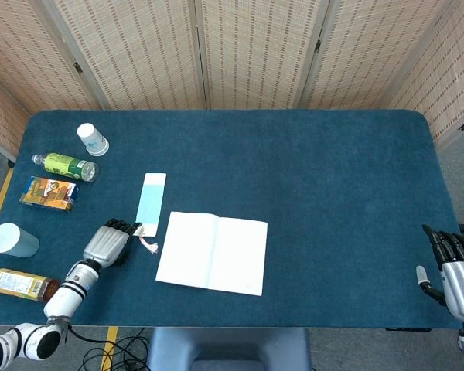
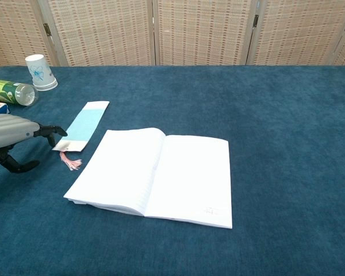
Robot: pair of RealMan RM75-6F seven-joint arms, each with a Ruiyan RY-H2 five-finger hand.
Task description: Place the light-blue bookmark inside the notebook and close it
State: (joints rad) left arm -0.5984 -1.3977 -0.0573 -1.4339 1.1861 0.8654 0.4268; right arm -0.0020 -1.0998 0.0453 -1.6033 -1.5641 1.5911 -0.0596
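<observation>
At the worktop's (image 1: 332,178) nine o'clock edge: paper cup (image 1: 92,139), lying green bottle (image 1: 67,166), snack box (image 1: 49,193), capped cup (image 1: 12,239), amber bottle (image 1: 17,284).

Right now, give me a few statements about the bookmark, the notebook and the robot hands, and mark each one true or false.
1. The notebook lies open on the table. True.
2. The light-blue bookmark is tucked between the notebook's pages. False: it lies flat on the table, to the left of the notebook in the chest view.
3. The left robot hand has its fingertips near the bookmark's tasselled end. True.
4. The right robot hand is pressing down on the notebook's right page. False: it sits at the table's far right edge, well away from the notebook, holding nothing.
5. The paper cup stands mouth down. True.
</observation>
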